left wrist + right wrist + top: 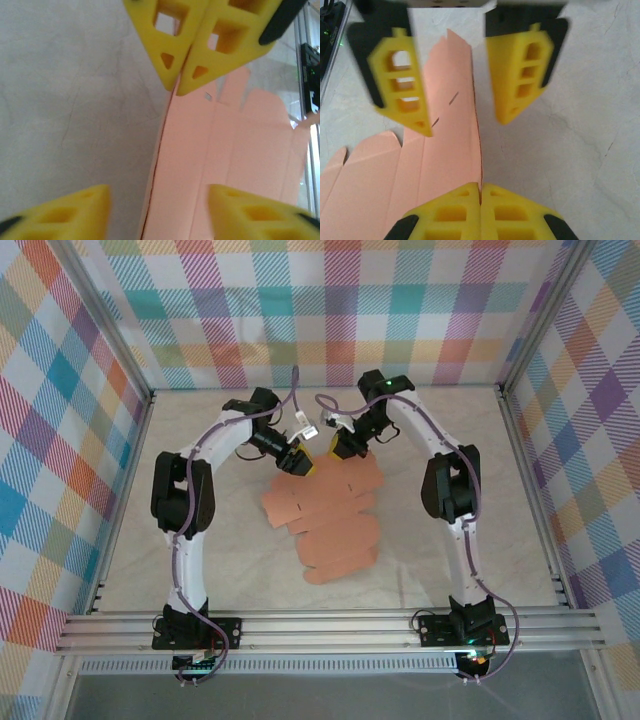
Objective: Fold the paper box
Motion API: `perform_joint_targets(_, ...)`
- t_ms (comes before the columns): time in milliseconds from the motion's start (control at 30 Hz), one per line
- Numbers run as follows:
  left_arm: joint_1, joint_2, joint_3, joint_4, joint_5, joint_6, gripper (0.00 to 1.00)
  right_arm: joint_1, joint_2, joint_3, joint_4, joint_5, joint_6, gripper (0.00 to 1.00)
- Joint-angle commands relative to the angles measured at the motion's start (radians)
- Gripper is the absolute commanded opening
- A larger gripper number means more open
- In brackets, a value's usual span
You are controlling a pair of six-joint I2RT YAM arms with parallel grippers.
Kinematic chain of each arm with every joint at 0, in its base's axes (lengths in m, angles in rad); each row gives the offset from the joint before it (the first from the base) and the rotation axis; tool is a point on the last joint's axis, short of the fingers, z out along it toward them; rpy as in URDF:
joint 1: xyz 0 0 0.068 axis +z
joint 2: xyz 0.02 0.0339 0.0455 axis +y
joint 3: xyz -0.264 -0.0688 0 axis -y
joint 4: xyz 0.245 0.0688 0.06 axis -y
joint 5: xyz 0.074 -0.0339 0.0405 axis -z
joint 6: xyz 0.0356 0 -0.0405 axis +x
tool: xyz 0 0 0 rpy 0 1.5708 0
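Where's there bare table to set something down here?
Free: the strip between the left arm and left wall, the strip right of the right arm, and both far corners. Crowded: centre, where the left claw and right claw meet at the paper box.

Soft, even overhead light, hardly a shadow. Right wrist view: the left gripper point(466, 126) at twelve o'clock smears with motion blur. Left wrist view: the paper box point(240, 165) washes pale, glare at three o'clock.
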Motion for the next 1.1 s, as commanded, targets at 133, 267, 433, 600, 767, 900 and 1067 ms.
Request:
perform_joint_targets(133, 0.003, -0.255, -0.206, 0.526, -0.201, -0.429, 1.00, -0.048, -0.231, -0.303, 0.472, 0.021, 0.281, 0.00)
perform_joint_targets(267, 0.000, -0.354, -0.358, 0.818, -0.477, -0.794, 1.00, -0.059, -0.336, -0.513, 0.787, 0.168, 0.512, 0.00)
perform_joint_targets(433, -0.015, -0.477, -0.616, 1.035, -0.665, -1.217, 1.00, -0.064, -0.468, -0.781, 1.123, 0.367, 0.777, 0.00)
perform_joint_targets(600, -0.084, -0.503, -0.737, 1.020, -0.736, -1.441, 0.98, -0.047, -0.616, -1.062, 1.385, 0.495, 0.938, 0.00)
perform_joint_targets(767, -0.193, -0.450, -0.729, 0.928, -0.779, -1.552, 0.86, 0.026, -0.760, -1.359, 1.599, 0.734, 1.120, 0.00)
perform_joint_targets(900, -0.227, -0.400, -0.716, 0.947, -0.758, -1.641, 0.76, 0.109, -0.866, -1.548, 1.726, 0.894, 1.193, 0.00)
perform_joint_targets(1067, -0.249, -0.311, -0.697, 0.958, -0.708, -1.669, 0.58, 0.163, -0.968, -1.679, 1.718, 0.964, 1.283, 0.00)
